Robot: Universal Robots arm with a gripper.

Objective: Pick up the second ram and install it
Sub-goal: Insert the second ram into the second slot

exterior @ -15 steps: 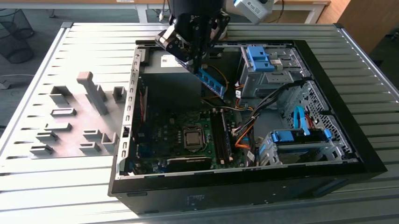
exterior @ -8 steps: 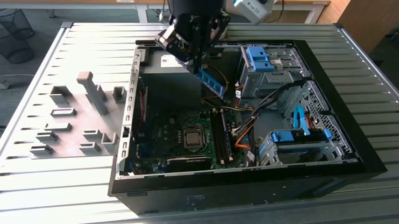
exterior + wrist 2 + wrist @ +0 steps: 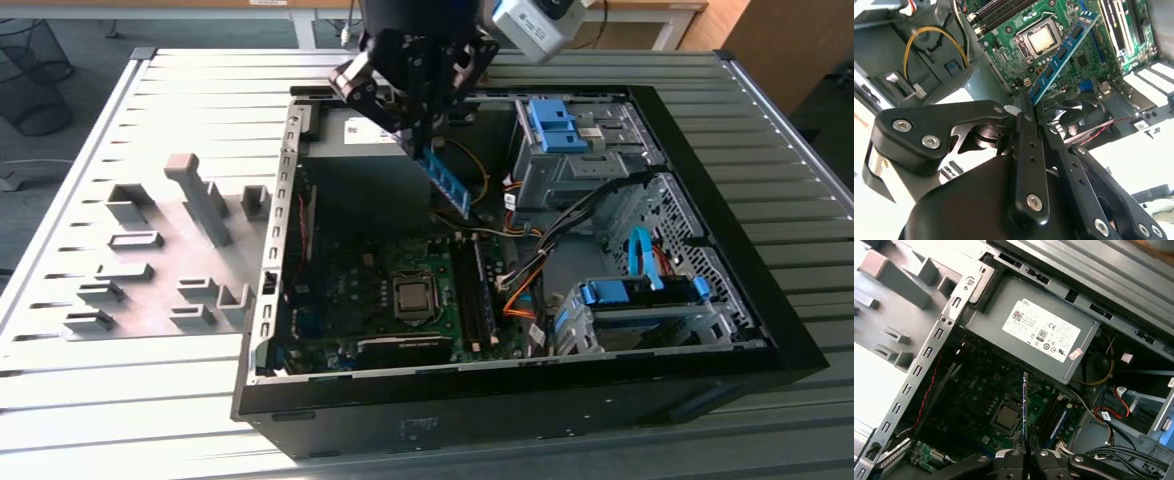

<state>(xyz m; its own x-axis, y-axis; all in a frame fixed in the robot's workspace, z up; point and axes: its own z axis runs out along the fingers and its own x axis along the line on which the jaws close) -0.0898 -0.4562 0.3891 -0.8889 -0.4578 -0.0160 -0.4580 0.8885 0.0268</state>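
The second ram (image 3: 449,181) is a thin blue-green strip with dark chips, held by one end and hanging tilted above the inside of the open computer case (image 3: 267,300). My gripper (image 3: 430,150) is shut on its upper end. In the second wrist view the ram (image 3: 1064,50) reaches out from between the black fingers (image 3: 1026,107) over the motherboard (image 3: 1094,65), close to the processor socket (image 3: 1041,40). In the first wrist view the ram (image 3: 1025,405) shows edge-on above the gripper (image 3: 1024,451), beside the memory slots (image 3: 1053,415). In the exterior view those slots (image 3: 470,290) lie below the stick.
A grey power supply (image 3: 1039,335) fills the case's far corner. Blue drive cages (image 3: 567,130) and orange, blue and black cables (image 3: 534,270) crowd the exterior view's right side. A grey fixture plate with plastic blocks (image 3: 160,260) lies on the slatted table (image 3: 134,380) at that view's left.
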